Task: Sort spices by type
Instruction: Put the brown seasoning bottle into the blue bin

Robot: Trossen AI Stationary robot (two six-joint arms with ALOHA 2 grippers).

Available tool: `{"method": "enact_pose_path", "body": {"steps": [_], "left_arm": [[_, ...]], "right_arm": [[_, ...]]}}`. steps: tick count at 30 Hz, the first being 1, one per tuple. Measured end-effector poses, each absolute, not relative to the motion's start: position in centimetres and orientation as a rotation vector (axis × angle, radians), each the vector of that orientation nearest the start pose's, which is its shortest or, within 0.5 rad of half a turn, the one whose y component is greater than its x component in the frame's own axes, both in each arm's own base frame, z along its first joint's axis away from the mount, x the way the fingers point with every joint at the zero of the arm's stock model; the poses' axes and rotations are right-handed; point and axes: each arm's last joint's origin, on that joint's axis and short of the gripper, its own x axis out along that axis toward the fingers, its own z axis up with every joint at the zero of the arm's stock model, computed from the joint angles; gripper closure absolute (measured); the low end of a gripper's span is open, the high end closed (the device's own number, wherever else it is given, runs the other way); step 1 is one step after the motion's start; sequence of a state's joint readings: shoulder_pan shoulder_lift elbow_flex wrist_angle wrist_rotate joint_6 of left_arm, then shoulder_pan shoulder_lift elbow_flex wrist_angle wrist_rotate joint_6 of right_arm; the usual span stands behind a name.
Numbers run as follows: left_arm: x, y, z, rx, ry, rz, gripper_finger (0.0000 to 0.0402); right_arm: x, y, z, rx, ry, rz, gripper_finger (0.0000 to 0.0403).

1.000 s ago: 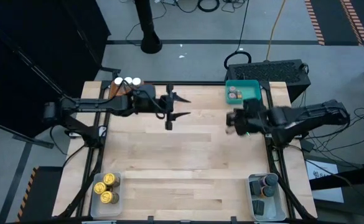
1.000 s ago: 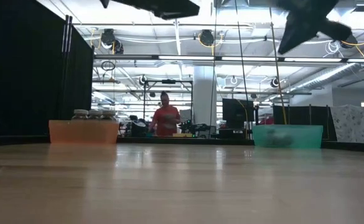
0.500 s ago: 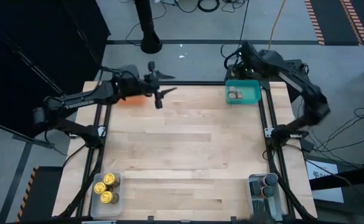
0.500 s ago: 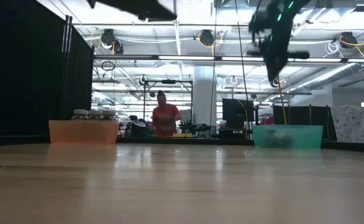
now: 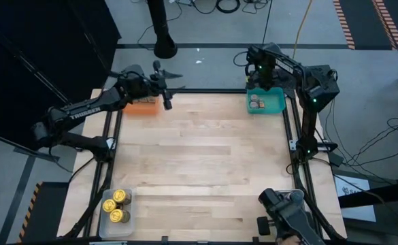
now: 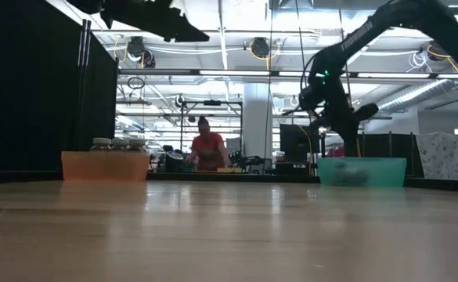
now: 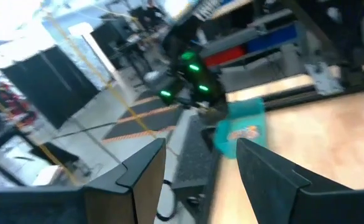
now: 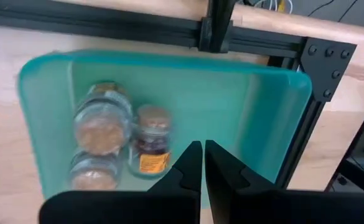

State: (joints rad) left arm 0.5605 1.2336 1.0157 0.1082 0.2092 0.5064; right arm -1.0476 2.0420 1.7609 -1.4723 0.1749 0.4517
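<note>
Three brown-filled spice jars (image 8: 101, 127) lie in the teal tray (image 8: 262, 112) at the table's far right. My right gripper (image 8: 200, 149) hangs shut above that tray's middle, pointing down and touching nothing; the low view shows it (image 6: 340, 117) just above the tray (image 6: 362, 171). My left gripper (image 5: 169, 88) is held high at the far left, open and empty, beside the orange tray (image 5: 141, 109), which holds white-topped jars (image 6: 119, 144). In the left wrist view its fingers (image 7: 138, 180) point level across the table.
A clear tray with yellow jars (image 5: 117, 206) stands at the near left corner. A dark shape (image 5: 284, 212) that I cannot identify lies at the near right corner. Black frame rails (image 5: 295, 156) run along the table's sides. A person (image 6: 207, 149) stands far behind the table.
My right gripper has swung from over the table's right middle to the far edge, then tipped down over the teal tray, staying shut. My left gripper has moved from over the far middle toward the far left corner, beside the orange tray, staying open.
</note>
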Motion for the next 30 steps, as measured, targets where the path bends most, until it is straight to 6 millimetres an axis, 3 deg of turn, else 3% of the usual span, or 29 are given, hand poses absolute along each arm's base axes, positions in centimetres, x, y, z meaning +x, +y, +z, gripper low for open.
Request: {"method": "enact_pose_path", "body": {"steps": [6,12,16,21,26,30], "left_arm": [[22.1,15.1,35.9,0.469,0.168,0.384,0.0198],[21.0,15.8,36.1,0.461,0.182,0.411,0.0198],[20.7,16.1,36.0,0.459,0.172,0.382,0.0198],[20.4,16.5,35.8,0.454,0.178,0.384,0.0198],[19.9,17.1,35.9,0.453,0.184,0.412,0.0198],[19.8,17.3,35.9,0.451,0.186,0.421,0.0198]], "right_arm": [[18.5,-32.5,22.2,1.098,1.523,-1.228,0.0403],[19.0,-30.8,20.1,1.079,1.584,-1.184,0.0403],[19.3,-29.8,18.3,1.098,1.503,-1.115,0.0403],[18.4,-29.2,17.7,1.113,1.449,-1.159,0.0403],[18.0,-29.1,18.9,1.081,1.401,-1.159,0.0403],[17.4,-28.4,21.4,1.049,1.345,-1.177,0.0403]]}}
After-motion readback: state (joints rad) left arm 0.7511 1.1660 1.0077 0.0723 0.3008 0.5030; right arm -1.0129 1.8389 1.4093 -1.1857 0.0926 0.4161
